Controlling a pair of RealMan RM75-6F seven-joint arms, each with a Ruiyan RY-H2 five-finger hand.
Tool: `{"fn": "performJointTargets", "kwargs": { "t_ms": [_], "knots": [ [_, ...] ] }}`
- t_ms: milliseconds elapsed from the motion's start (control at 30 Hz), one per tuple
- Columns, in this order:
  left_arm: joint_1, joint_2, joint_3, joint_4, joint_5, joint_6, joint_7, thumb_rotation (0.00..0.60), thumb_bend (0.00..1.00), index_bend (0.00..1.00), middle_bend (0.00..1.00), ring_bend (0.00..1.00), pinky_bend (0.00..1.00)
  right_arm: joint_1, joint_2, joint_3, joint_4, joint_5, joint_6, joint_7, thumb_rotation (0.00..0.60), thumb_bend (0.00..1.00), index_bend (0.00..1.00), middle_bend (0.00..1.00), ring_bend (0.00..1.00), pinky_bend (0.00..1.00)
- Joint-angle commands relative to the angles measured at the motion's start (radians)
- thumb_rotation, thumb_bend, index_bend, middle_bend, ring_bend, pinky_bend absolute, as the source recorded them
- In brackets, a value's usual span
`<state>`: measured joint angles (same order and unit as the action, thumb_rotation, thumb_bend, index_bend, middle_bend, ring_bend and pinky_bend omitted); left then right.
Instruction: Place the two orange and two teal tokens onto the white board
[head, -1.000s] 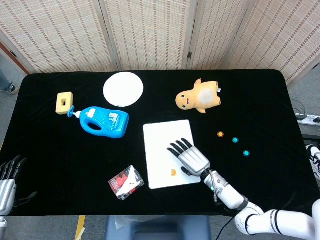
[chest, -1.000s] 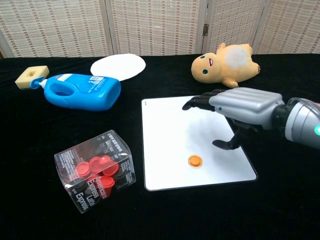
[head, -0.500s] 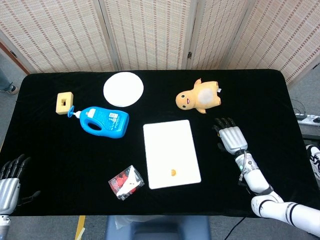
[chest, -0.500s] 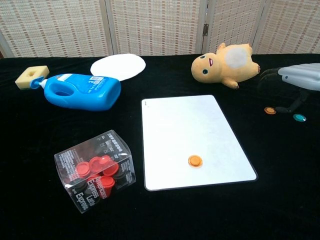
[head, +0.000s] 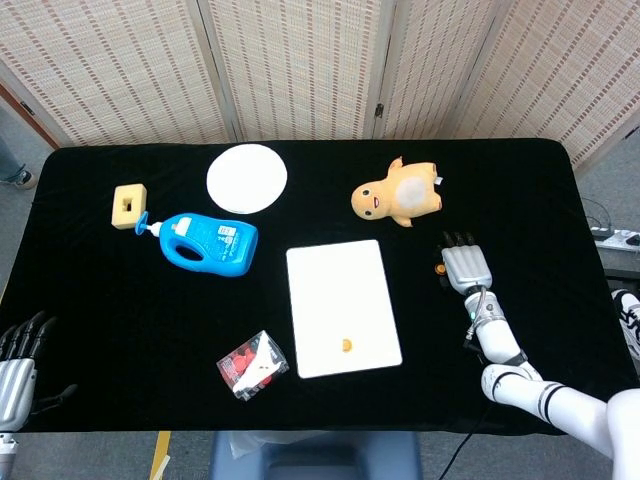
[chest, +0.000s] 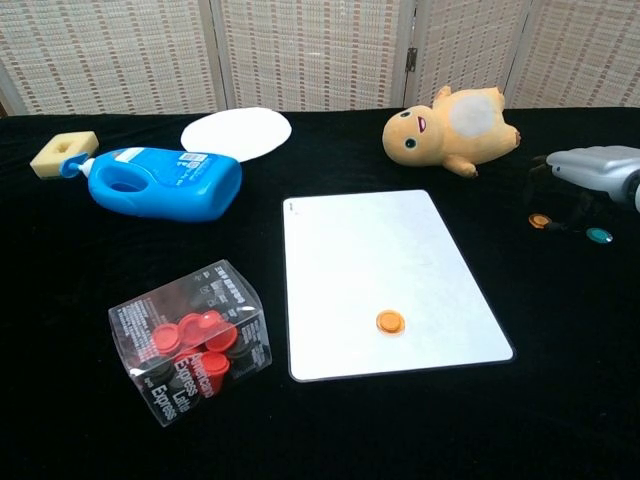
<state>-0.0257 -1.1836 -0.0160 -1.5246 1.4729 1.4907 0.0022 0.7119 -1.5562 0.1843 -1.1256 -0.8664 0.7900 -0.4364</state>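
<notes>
The left hand (head: 18, 362) rests released at the desk's near-left corner, one orange token (chest: 390, 321) lies on the white board (chest: 370, 260), and right of it the right hand (head: 464, 266) hovers palm-down, empty, fingers bent down, over the second orange token (chest: 540, 221) and a teal token (chest: 599, 236).

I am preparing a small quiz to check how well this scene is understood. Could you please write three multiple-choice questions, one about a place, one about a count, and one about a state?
1. Where does the orange token on the white board lie?
A. near the board's front edge
B. at the board's far edge
C. on the white round plate

2. How many tokens lie on the board?
A. one
B. two
C. four

3. How does the blue bottle stand?
A. upright
B. lying on its side
C. resting on the board

Answers:
1 A: the chest view shows it close to the near edge.
2 A: only that one orange token is on the board.
3 B: its long side rests on the black table.
</notes>
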Motion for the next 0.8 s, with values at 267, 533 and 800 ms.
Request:
{"fn": "performJointTargets", "kwargs": {
  "t_ms": [267, 533, 800],
  "knots": [
    [0.000, -0.001, 0.000, 0.002, -0.001, -0.002, 0.000, 0.600, 0.10, 0.00, 0.00, 0.00, 0.00, 0.011, -0.031, -0.004, 0.061, 0.025, -0.016, -0.002, 0.600, 0.44, 0.37, 0.10, 0.02, 0.00],
    [-0.003, -0.003, 0.000, 0.005, -0.002, -0.009, 0.000, 0.600, 0.10, 0.00, 0.00, 0.00, 0.00, 0.009, -0.040, -0.008, 0.083, 0.021, -0.019, 0.006, 0.600, 0.44, 0.39, 0.11, 0.02, 0.00],
    [-0.001, -0.002, 0.000, 0.007, -0.007, -0.011, -0.003, 0.600, 0.10, 0.00, 0.00, 0.00, 0.00, 0.018, -0.062, -0.006, 0.112, 0.016, -0.020, 0.004, 0.600, 0.44, 0.43, 0.13, 0.03, 0.00]
  ]
}}
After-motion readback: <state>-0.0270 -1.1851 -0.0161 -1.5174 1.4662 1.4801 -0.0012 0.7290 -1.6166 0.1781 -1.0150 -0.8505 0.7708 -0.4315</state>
